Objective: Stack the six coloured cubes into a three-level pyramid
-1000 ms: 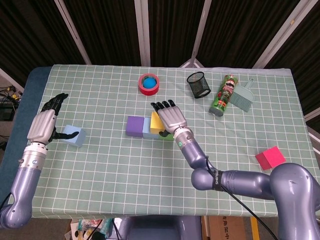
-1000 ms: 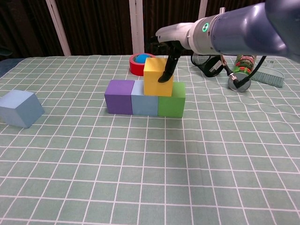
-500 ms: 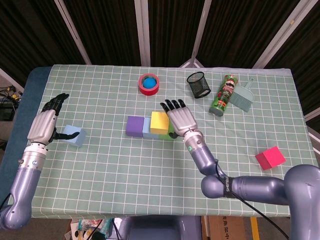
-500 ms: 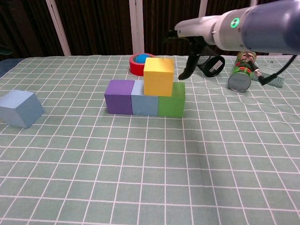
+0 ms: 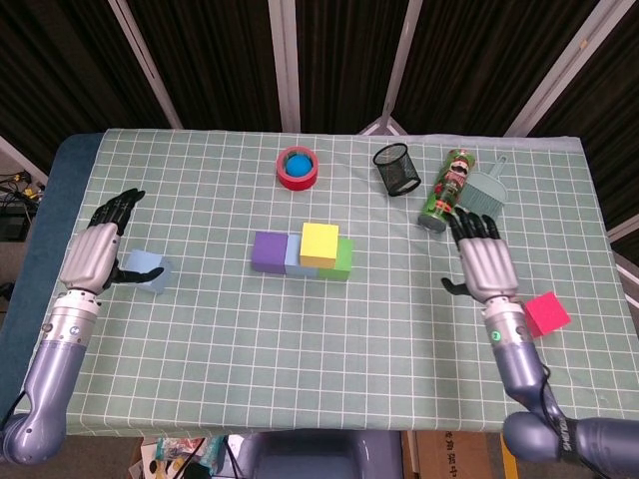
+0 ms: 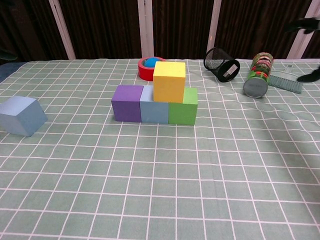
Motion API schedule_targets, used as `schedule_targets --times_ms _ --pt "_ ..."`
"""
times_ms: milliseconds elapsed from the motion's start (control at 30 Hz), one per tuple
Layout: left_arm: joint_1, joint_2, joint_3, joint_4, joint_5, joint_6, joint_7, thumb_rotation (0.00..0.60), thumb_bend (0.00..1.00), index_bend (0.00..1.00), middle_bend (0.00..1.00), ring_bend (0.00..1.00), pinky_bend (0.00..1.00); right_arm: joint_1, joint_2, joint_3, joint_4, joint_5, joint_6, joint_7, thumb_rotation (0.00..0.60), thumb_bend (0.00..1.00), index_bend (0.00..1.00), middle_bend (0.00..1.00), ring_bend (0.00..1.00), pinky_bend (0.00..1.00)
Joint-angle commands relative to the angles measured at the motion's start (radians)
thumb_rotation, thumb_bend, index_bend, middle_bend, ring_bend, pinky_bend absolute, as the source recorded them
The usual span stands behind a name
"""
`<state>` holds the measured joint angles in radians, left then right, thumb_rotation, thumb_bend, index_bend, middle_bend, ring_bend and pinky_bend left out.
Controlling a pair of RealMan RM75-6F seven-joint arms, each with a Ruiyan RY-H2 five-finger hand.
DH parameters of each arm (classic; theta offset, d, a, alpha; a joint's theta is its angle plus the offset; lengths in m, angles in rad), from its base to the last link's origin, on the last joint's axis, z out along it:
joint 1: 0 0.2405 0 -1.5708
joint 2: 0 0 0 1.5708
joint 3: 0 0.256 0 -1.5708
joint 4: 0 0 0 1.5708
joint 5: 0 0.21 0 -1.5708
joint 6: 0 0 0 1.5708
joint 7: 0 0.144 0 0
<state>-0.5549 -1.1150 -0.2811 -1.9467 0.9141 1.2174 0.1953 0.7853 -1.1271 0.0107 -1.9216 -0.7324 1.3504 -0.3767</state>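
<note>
I have a base row of three cubes in the middle of the table (image 5: 200, 389): the purple cube (image 5: 268, 251), a pale blue cube (image 6: 154, 111) and the green cube (image 5: 343, 259), touching side by side. The yellow cube (image 5: 319, 242) sits on top, over the seam between the pale blue and the green one. So I judge the second level needs one more cube, and then the top.

Two cubes are loose. The red cube (image 5: 546, 312) lies near the right edge of the table, and my right hand (image 5: 486, 264) is just beside it; from the hand, the cube is at about 4 o'clock. The fingers (image 5: 477, 226) of this hand are released and spread, and they hold nothing. The light blue cube (image 5: 147, 270) lies near the left edge, at about 3 o'clock from my left hand (image 5: 93, 251). The thumb reaches toward this cube, but I cannot tell if it touches; the other fingers are straight and apart.

Each hand is near its own cube. The free place on the second level is over the purple and pale blue cubes, on the left side of the yellow one, so I think the left hand with the light blue cube has the shorter way.
</note>
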Motion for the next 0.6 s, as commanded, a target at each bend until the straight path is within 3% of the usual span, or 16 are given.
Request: schedule_targets --times_ms 33,400,600 --pt "-0.001 -0.009 0.008 -0.007 0.009 0.007 0.015 0.600 0.10 0.00 0.02 0.00 0.00 -0.116 0.070 -0.059 -0.004 -0.084 0.056 0.101 0.600 0.24 0.00 0.00 0.00 0.00" --pt "-0.004 -0.047 0.049 -0.005 0.008 0.016 0.091 0.600 0.10 0.00 0.02 0.00 0.00 -0.309 0.124 -0.104 0.088 -0.256 0.121 0.268 0.600 0.24 0.00 0.00 0.00 0.00" --pt "-0.019 -0.021 0.066 0.014 -0.014 -0.020 0.142 0.600 0.05 0.00 0.03 0.00 0.00 -0.352 0.114 -0.088 0.121 -0.328 0.102 0.330 0.600 0.24 0.00 0.00 0.00 0.00"
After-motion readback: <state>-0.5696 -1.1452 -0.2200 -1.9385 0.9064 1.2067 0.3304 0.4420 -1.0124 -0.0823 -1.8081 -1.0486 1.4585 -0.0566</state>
